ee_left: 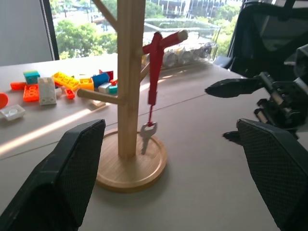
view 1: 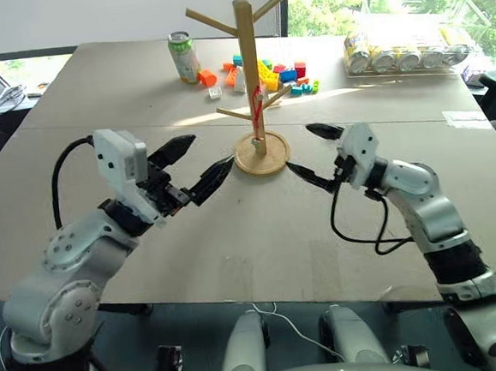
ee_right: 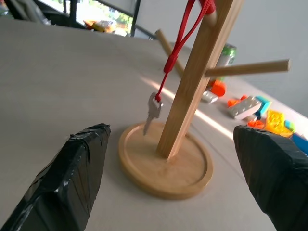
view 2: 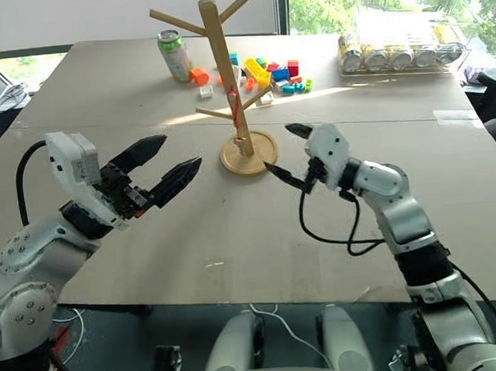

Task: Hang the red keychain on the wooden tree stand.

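Note:
The wooden tree stand rises from its round base at the table's middle. The red keychain hangs by its strap from a slanted peg on the stand's front. Its silver key dangles just above the base, close to the pole. My left gripper is open and empty, left of the base, pointing at it. My right gripper is open and empty just right of the base, apart from the keychain. The left wrist view also shows the right gripper beyond the stand.
Behind the stand lie a green drink can and a scatter of coloured toy blocks. A clear tray of cans stands at the back right, and a white slip of paper lies at the right edge.

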Tool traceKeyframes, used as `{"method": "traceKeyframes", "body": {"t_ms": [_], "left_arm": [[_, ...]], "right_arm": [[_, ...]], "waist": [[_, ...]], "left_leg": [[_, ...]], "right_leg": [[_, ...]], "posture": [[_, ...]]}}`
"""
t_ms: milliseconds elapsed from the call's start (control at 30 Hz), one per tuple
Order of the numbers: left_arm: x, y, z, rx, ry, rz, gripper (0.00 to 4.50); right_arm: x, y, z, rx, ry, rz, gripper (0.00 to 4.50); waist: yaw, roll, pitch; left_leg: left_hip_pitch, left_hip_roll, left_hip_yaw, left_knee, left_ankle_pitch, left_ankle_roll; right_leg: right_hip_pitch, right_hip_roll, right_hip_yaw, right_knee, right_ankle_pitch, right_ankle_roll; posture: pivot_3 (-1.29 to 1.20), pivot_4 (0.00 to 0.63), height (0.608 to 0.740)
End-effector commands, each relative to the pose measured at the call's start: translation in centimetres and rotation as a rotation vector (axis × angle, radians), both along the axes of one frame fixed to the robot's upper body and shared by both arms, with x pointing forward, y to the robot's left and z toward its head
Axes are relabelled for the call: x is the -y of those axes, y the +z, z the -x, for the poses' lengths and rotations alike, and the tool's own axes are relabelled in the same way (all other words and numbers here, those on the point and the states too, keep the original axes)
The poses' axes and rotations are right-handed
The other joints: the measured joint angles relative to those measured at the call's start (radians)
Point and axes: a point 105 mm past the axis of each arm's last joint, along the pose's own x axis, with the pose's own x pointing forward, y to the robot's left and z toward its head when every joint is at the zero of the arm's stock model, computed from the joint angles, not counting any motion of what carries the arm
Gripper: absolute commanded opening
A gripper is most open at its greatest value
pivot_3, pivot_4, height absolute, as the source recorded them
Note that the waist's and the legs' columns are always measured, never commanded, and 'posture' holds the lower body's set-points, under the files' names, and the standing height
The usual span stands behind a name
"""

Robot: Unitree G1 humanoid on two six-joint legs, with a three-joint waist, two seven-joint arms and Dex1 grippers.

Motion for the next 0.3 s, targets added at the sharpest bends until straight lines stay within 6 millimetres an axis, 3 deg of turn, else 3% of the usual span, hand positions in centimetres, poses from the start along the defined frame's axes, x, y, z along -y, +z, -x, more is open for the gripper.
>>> {"method": "traceKeyframes", "body": {"t_ms": [33,300], "left_arm": [[-2.3,0.9,-1.5,-0.024,-0.001,-0.093,4.50],[-4.4,2.1,-3.1,-0.062,-0.078,-0.192,4.50]], "right_arm": [[1.2,2.2,2.1,-0.065,0.061,-0.016,4.45],[4.6,3.6,4.3,-0.188,0.033,0.077,4.45]], "waist": [[-0.004,0.000,0.001],[-0.005,0.000,0.002]], "left_leg": [[0.000,0.000,0.000,0.000,0.000,0.000],[-0.002,0.000,0.000,-0.002,0.000,0.000]], "right_leg": [[0.000,0.000,0.000,0.000,0.000,0.000],[-0.001,0.000,0.000,-0.001,0.000,0.000]], "posture": [[0.00,0.150,0.740],[0.00,0.150,0.740]]}}
